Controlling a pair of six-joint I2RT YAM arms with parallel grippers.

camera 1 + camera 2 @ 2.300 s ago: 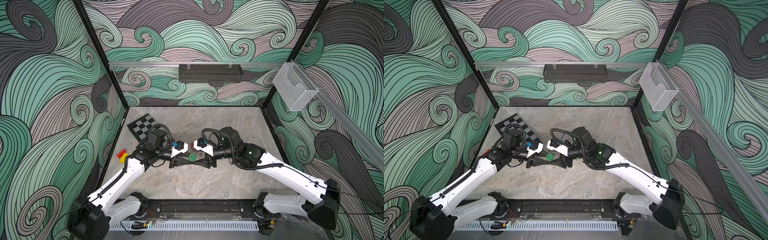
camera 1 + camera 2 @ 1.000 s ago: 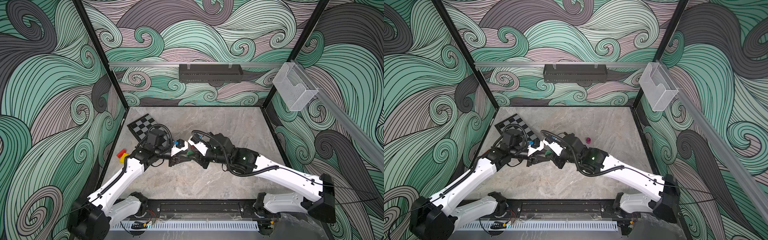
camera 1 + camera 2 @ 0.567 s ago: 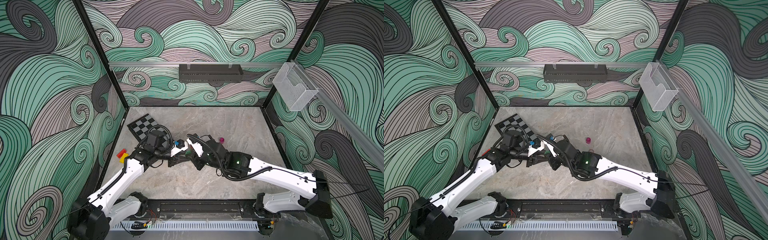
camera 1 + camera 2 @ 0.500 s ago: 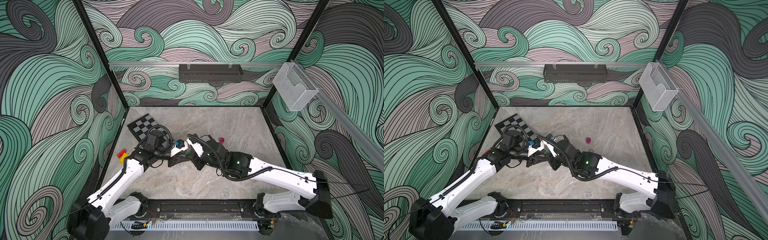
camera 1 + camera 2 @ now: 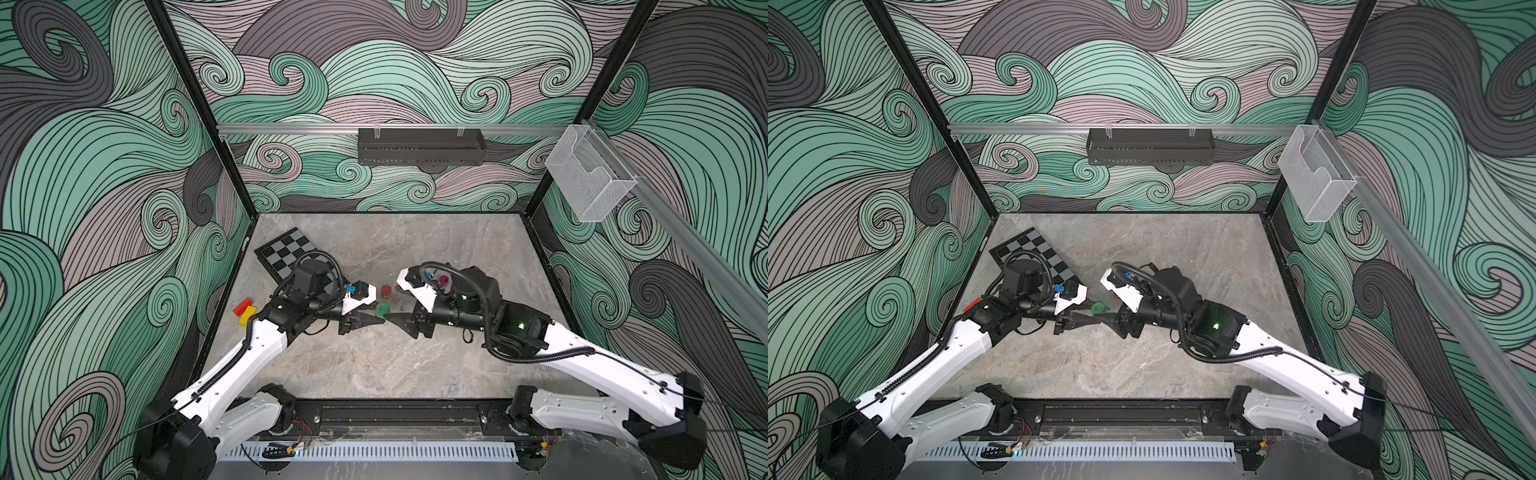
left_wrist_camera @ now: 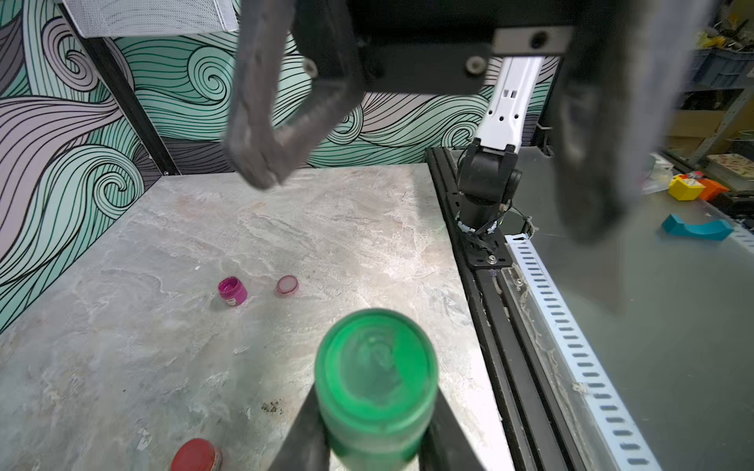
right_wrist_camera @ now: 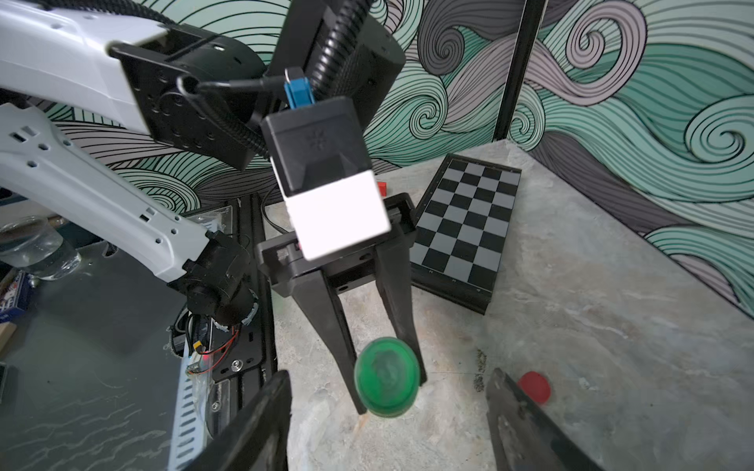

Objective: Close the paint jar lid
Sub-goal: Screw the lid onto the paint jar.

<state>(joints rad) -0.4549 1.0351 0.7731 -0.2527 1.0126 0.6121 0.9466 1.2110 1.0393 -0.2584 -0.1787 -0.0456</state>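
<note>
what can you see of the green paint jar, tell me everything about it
The green paint jar is a small round pot of glossy green plastic, as it looks, with a green lid on top whose centre is paler and cloudy. How tight the lid sits cannot be told. It stands roughly upright, gripped at its sides by the left gripper, one of the fingers on each flank. The right gripper is open and apart from it. Whether its base touches the table is unclear.

The paint jar point(image 5: 382, 309) is sitting mid-table between the left gripper's point(image 5: 380, 316) fingers, with the right gripper point(image 5: 397, 307) facing it from the right. A second jar point(image 5: 386, 291) is standing just behind it, and the checkerboard point(image 5: 286, 253) is lying back-left.
</note>
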